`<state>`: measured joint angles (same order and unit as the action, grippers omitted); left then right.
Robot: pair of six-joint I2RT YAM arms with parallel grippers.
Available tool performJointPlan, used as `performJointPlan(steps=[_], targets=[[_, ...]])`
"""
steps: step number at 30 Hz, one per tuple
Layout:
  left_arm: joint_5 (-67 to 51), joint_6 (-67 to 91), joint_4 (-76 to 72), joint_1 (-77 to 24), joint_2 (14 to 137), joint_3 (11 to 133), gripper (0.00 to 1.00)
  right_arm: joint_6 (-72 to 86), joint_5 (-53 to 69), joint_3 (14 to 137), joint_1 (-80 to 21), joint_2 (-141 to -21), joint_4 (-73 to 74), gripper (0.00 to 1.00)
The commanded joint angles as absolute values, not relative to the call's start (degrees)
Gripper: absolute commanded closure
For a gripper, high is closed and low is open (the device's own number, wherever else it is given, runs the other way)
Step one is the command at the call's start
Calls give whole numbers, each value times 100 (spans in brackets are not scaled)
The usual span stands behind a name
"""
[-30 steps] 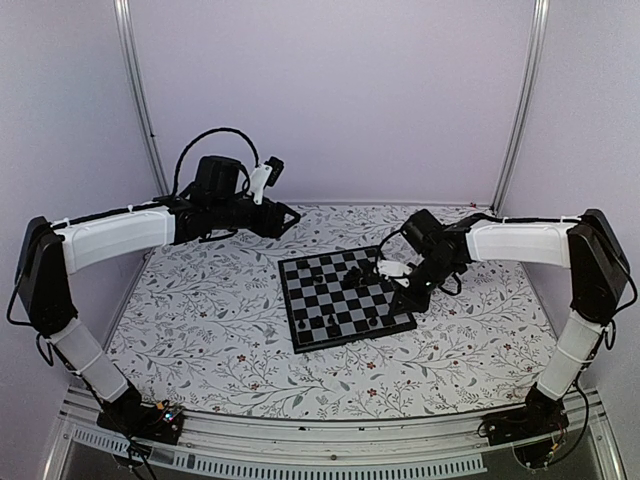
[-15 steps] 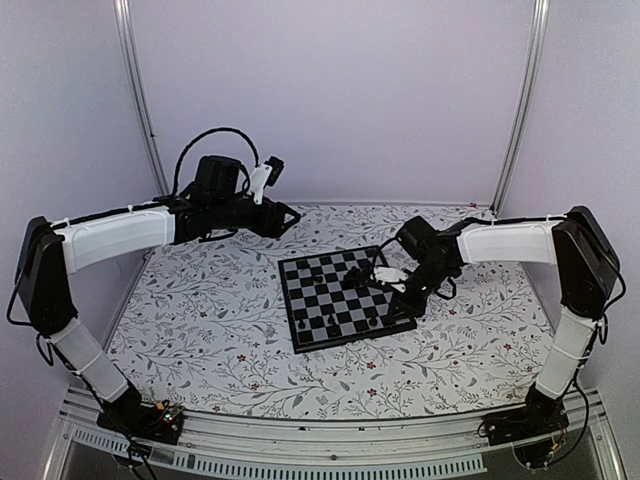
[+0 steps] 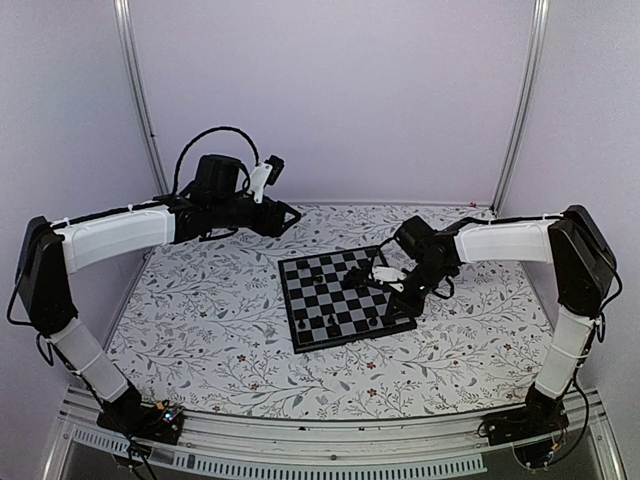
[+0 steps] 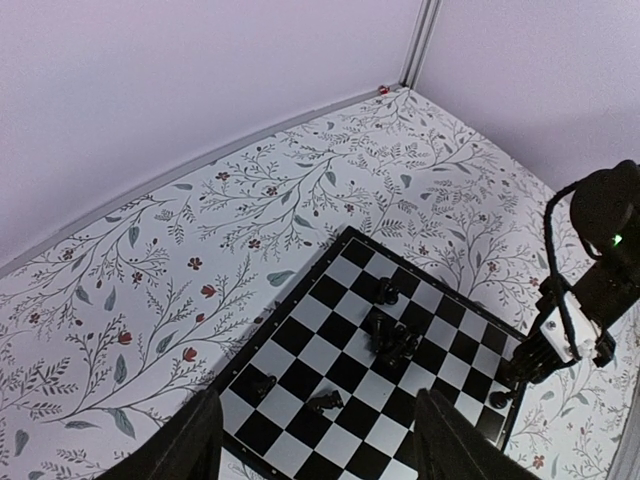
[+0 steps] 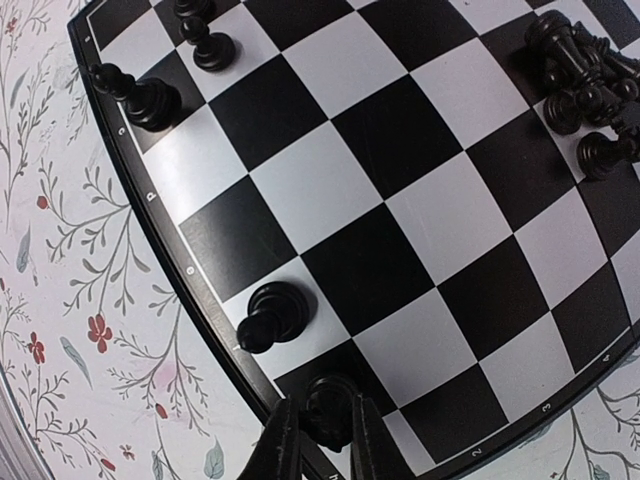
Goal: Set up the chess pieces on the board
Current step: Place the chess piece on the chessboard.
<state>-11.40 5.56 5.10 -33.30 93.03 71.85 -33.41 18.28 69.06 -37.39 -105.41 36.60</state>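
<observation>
Floral tablecloth [image 3: 200, 330] beneath the board [image 3: 310, 300]: the right gripper [image 5: 322, 440], pinching a black piece [image 5: 328, 400] at the board's four o'clock edge, should seat it square-centre and upright, sparing the neighbouring piece [image 5: 270, 315]; the left gripper [image 4: 315, 450] hovers spread, empty.

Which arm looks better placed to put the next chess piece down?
The right. The right gripper is shut on a chess piece just over a square at the edge of the board. The left gripper hangs open and empty, away from the board.
</observation>
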Motion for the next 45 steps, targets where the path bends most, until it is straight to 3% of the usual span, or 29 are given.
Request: performJointPlan(steps=[1,7,11,13,15,21,26,29,33,39,45], targets=[[-1212,501,541,-3261,9404,7330,33,-3322,1881,7014,-3752,-10608,3691,89],[-1223,502,541,-3261,9404,7339,33,-3331,1883,7018,-3753,-10628,3725,87],[-1213,503,548,-3261,9402,7339,33,-3316,1864,7067,-3748,-10579,3768,77],[-1222,501,545,-3265,9409,7339,33,-3260,1807,7116,-3752,-10496,3777,66],[-1230,502,544,-3261,9421,7339,33,-3221,1786,7209,-3740,-10382,3827,61],[-1217,499,544,-3261,9514,7341,33,-3312,2073,7602,-3642,-10048,4272,59],[-965,390,697,-3261,9834,7459,33,-3547,2126,7222,-3466,-9478,4155,59],[-683,433,1338,-3269,10218,7918,43,-3541,2371,6766,-3011,-9095,3900,59],[-443,506,1997,-3309,10640,8508,48,-3396,2659,6075,-2328,-8605,3353,59],[-952,-500,3232,-3339,11421,9423,48,-3269,3015,5266,-1830,-8055,2631,60],[-949,-1675,3351,-3331,11665,9264,46,-3319,3181,5150,-1748,-8028,2458,60]])
